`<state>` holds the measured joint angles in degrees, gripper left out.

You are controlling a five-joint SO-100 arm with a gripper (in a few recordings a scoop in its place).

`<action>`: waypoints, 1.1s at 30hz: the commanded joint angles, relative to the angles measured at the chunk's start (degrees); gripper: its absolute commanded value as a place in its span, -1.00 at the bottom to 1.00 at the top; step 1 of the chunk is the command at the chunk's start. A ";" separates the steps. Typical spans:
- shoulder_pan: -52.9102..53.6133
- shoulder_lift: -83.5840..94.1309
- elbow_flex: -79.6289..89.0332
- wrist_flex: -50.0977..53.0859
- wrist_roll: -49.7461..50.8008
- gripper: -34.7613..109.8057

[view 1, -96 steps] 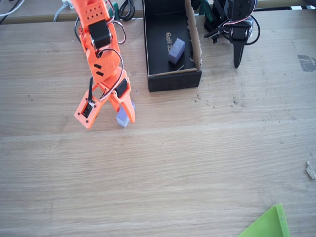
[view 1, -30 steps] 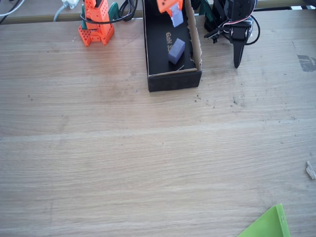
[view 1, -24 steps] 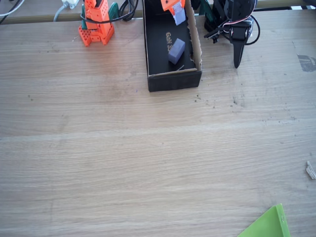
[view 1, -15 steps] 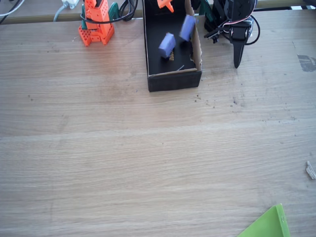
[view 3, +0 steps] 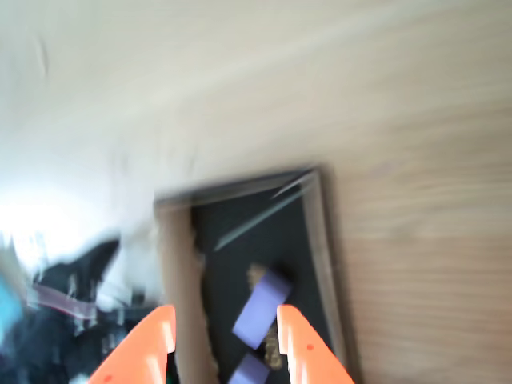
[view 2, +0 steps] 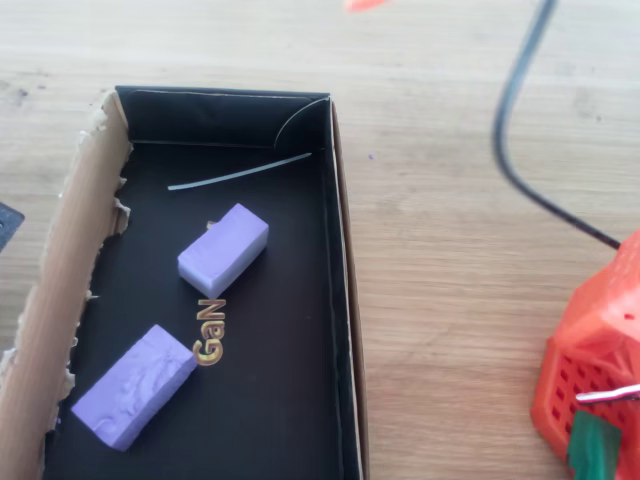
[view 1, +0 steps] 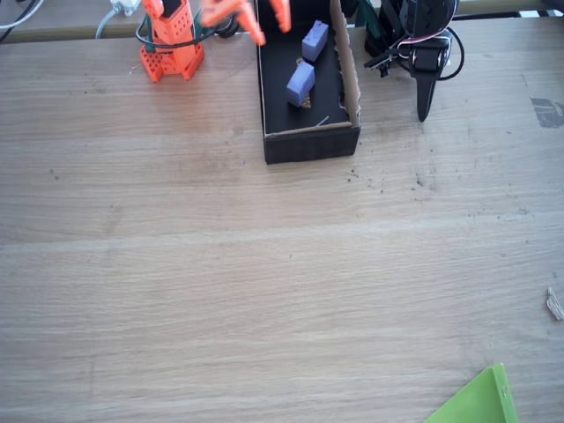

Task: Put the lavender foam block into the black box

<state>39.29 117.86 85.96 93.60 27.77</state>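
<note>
Two lavender foam blocks (view 2: 223, 251) (view 2: 133, 386) inside one black box (view 2: 340, 300); pincer (view 3: 226, 346) apart, empty.

A light wooden table (view 1: 264, 291) carries everything. At its far edge in the fixed view sits the black box (view 1: 310, 141), with the orange arm base (view 1: 172, 57) to its left and a black stand (view 1: 423, 62) to its right. A green sheet corner (view 1: 480, 401) lies near right.

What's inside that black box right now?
The black box holds two lavender foam blocks, lying apart on its floor, plus a thin pale strip near one end. Gold lettering shows between the blocks; whatever lies beneath them is covered.
</note>
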 commanded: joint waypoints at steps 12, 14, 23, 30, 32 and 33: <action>34.45 20.21 13.45 -0.79 -2.20 -0.52; 35.77 23.55 19.42 -6.77 2.46 -0.52; 39.81 35.77 55.55 -43.07 -6.94 -0.52; 40.08 48.08 75.59 -47.99 -7.47 -0.52; 39.81 50.01 77.34 -45.44 -4.13 -0.52; 39.55 50.36 77.34 -45.09 -4.48 -0.52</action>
<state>78.93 165.06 162.16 47.11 21.45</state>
